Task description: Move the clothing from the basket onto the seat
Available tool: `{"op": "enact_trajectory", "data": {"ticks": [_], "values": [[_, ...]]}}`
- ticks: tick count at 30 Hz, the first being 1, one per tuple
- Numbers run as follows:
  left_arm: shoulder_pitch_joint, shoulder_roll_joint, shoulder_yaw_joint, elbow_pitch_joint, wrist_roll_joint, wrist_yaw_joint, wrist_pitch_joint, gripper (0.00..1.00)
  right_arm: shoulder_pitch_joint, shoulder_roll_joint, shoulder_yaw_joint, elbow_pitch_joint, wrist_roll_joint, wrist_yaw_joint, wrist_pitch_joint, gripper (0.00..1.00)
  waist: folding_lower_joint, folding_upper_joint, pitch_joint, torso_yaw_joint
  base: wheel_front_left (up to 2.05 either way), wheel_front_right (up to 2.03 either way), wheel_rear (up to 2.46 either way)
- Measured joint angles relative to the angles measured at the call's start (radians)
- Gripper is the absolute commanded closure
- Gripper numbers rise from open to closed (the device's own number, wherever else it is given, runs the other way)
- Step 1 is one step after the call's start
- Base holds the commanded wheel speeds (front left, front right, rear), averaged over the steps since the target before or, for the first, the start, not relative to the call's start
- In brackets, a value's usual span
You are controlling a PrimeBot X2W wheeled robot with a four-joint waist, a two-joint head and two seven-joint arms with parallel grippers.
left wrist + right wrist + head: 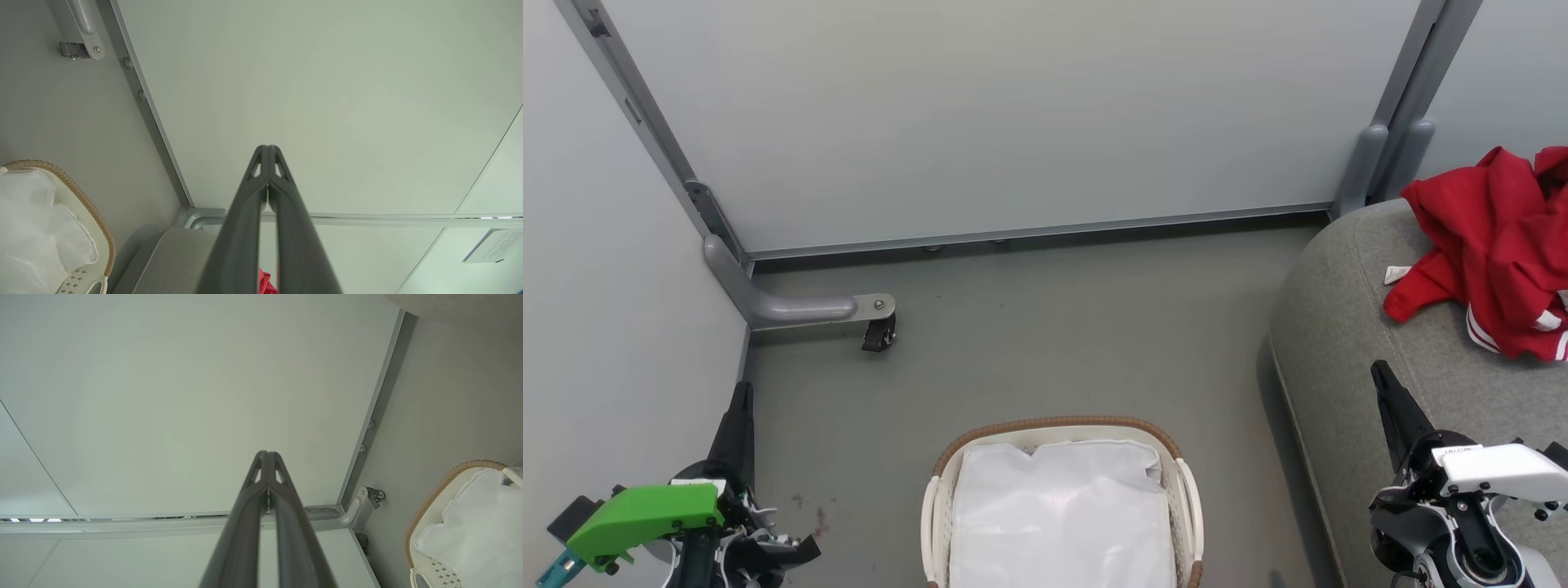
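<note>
The bright red soft fabric clothing with white stripe trim [1499,245] is lying bunched on the large grey fabric-upholstered seat [1339,343], ahead and to the right of our right end effector [1379,371], the nearer one. The heap is running past the frame edge, so we cannot tell its long axis. The small oval white plastic basket with brown woven rim [1058,425] is sitting on the grey floor [1054,327] between our arms, its white fabric liner [1062,514] bare, so we are judging the transfer not yet done. Both the right and the left end effector [267,149] are pressed together, carrying nothing, with open room around them.
</note>
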Motion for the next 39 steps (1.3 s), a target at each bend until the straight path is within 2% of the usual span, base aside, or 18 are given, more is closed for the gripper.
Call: {"op": "enact_trajectory", "data": {"ticks": [39], "values": [[0.0, 0.0, 0.0, 0.0, 0.0, 0.0, 0.0, 1.0, 0.0, 0.0, 0.0, 0.0, 0.0, 0.0, 0.0, 1.0, 0.0, 0.0, 0.0, 0.0, 0.0, 0.0, 0.0]]}}
